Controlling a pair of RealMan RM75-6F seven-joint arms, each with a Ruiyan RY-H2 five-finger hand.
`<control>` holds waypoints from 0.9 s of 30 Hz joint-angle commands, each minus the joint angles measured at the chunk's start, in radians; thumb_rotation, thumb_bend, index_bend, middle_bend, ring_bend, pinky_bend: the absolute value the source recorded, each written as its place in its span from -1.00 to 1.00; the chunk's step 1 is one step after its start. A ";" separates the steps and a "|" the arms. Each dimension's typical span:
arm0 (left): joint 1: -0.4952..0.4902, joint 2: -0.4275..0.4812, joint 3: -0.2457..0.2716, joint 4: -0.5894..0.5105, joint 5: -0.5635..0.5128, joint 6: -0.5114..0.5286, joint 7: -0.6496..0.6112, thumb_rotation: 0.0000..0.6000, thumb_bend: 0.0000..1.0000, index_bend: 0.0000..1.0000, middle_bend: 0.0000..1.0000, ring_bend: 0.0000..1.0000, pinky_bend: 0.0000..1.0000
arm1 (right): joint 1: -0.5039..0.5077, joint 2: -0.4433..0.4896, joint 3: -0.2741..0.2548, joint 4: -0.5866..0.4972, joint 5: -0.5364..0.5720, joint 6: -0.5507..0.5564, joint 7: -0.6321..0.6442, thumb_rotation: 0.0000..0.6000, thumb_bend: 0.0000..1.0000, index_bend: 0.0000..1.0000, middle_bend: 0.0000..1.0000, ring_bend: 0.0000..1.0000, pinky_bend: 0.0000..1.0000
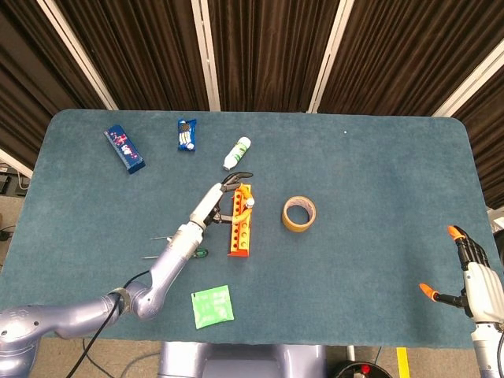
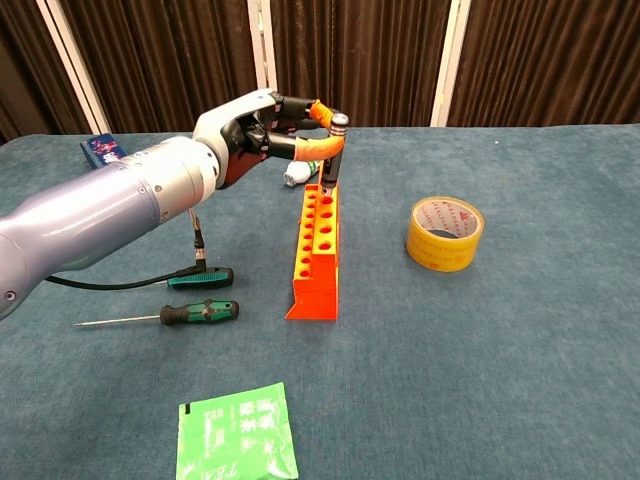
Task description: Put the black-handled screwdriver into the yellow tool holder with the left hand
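From the head view, the left robot hand (image 1: 224, 197) pinches the screwdriver (image 1: 250, 203) upright at the holder's (image 1: 241, 230) far end; tape (image 1: 299, 213) lies beside. The right robot hand (image 1: 469, 272) hangs spread and empty off the table's (image 1: 378, 173) right edge.

From the chest view, the screwdriver (image 2: 334, 152) tip sits in a far hole; two green screwdrivers (image 2: 190, 295) lie left.

Blue table (image 1: 378, 181) bears tape roll (image 1: 299, 213), tool holder (image 1: 241, 232).

Left hand (image 1: 227, 197) is reaching over the far end of the yellow tool holder (image 1: 240, 232), orange-tipped fingers (image 1: 243, 191) closing around a small light-capped handle (image 1: 250, 202) there; screwdriver detail too small to tell. Tape roll (image 1: 299, 213) is lying just right of the holder. White bottle (image 1: 236, 153), two blue packets (image 1: 124, 149) (image 1: 187, 135) are sitting farther back. Green packet (image 1: 212, 306) is lying near the front edge. Right hand (image 1: 473, 272) is hanging at the table's (image 1: 378, 157) right front corner, fingers apart, holding nothing.
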 commanded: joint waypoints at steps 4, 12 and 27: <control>-0.002 -0.001 -0.002 0.011 -0.002 -0.005 0.005 1.00 0.06 0.29 -0.77 -0.97 -0.88 | 0.000 0.000 0.000 -0.001 0.000 0.001 -0.002 1.00 -0.87 -1.00 -1.00 -1.00 -1.00; -0.004 -0.004 0.001 0.025 -0.011 -0.020 0.012 1.00 0.06 0.28 -0.77 -0.97 -0.88 | 0.000 -0.001 0.000 0.000 0.000 0.000 -0.002 1.00 -0.87 -1.00 -1.00 -1.00 -1.00; -0.004 -0.008 -0.003 0.011 -0.009 -0.019 0.013 1.00 0.06 0.28 -0.77 -0.97 -0.88 | 0.000 0.000 0.000 0.000 -0.002 0.001 -0.002 1.00 -0.87 -1.00 -1.00 -1.00 -1.00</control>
